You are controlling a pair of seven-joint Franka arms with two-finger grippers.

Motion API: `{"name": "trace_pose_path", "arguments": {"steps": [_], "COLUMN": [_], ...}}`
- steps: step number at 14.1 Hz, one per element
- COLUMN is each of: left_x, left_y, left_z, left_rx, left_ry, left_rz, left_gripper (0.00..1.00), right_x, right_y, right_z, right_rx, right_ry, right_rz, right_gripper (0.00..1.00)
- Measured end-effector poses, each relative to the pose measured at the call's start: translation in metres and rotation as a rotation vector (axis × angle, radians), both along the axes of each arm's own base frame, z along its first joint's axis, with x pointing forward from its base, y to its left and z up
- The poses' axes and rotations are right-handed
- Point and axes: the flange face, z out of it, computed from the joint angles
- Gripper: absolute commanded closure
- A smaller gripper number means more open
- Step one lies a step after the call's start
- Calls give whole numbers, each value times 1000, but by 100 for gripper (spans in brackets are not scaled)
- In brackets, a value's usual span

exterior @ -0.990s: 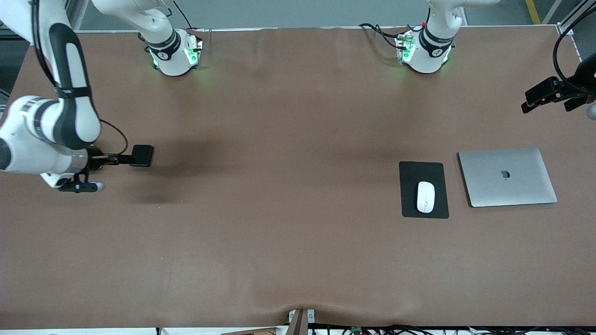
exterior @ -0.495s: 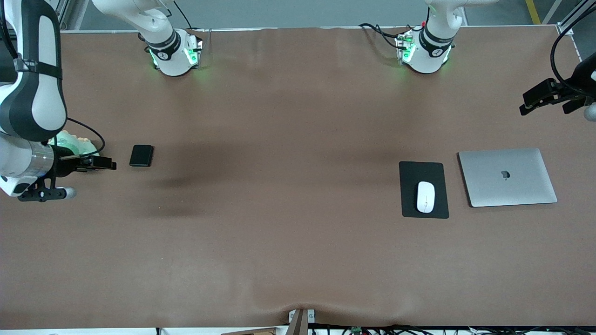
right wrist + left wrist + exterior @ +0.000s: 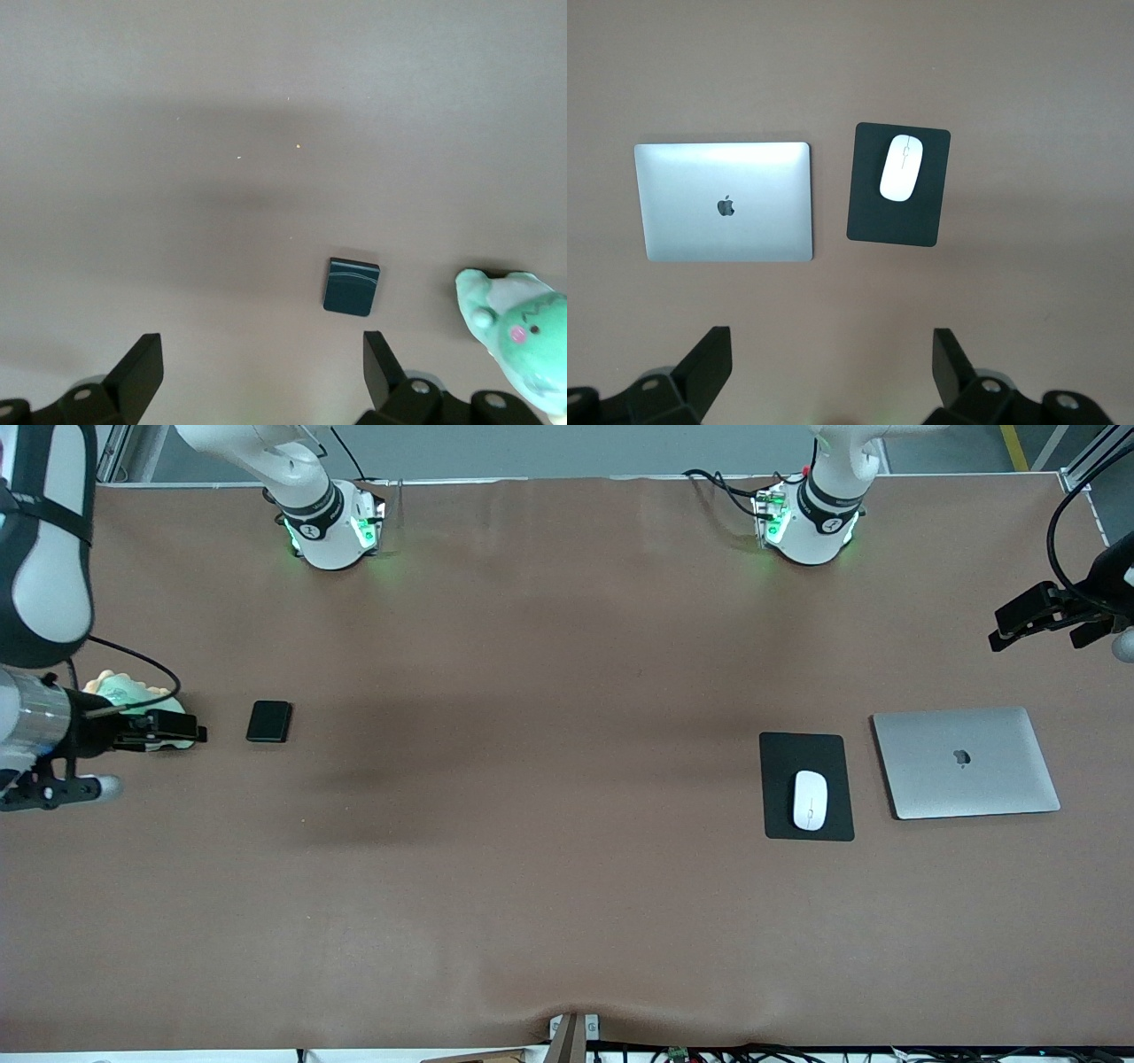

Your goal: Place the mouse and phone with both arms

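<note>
Phone [image 3: 268,721] lies flat on the brown worktop [image 3: 549,868] near the edge at the right arm's end, free of any grip, with a green plush toy [image 3: 124,693] beside it closer to that edge. The right gripper [image 3: 182,733] hangs over the toy, its fingers spread wide and empty in the right wrist view, where the phone [image 3: 351,286] shows just beside the toy [image 3: 518,328]. The mouse [image 3: 809,800] sits on a black mat [image 3: 780,757] toward the left arm's end, alongside a closed silver laptop [image 3: 966,762]. The left gripper [image 3: 1032,615] hovers over the worktop close to the edge at its own end, fingers likewise wide apart and holding nothing; its wrist view looks down on mouse [image 3: 901,166], mat [image 3: 895,221] and laptop [image 3: 726,202]. Both things appear set down, so the job looks close to done, and the sensible move is to draw each arm clear. Lift straight up first, keep the fingers spread, and steer the right gripper wide of the toy and the phone.
</note>
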Motion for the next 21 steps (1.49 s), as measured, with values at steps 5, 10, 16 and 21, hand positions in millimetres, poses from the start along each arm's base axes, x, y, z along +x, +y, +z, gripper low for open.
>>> {"name": "trace_pose_path", "arguments": {"steps": [5,10,16,21], "left_x": [0,-1,-1,-1], "left_y": [6,9,17,17], "left_z": [-1,-2,-4,-4], "left_rx": [8,20,19,19], "left_ry": [5,10,15,14], "left_rz": [-47,-125,-129,-120], "left_gripper": [0,0,0,0], "right_x": [-12,-30,-69,-115], "right_y": [-35,-51,-54,-40], "right_z": [80,125,158,159], "right_rx": [8,-13,-2,-7], "right_ry": [-49,-95,-53,-90], "right_rz": [-31,-48,-163,-174], "right_gripper": [0,0,0,0]}}
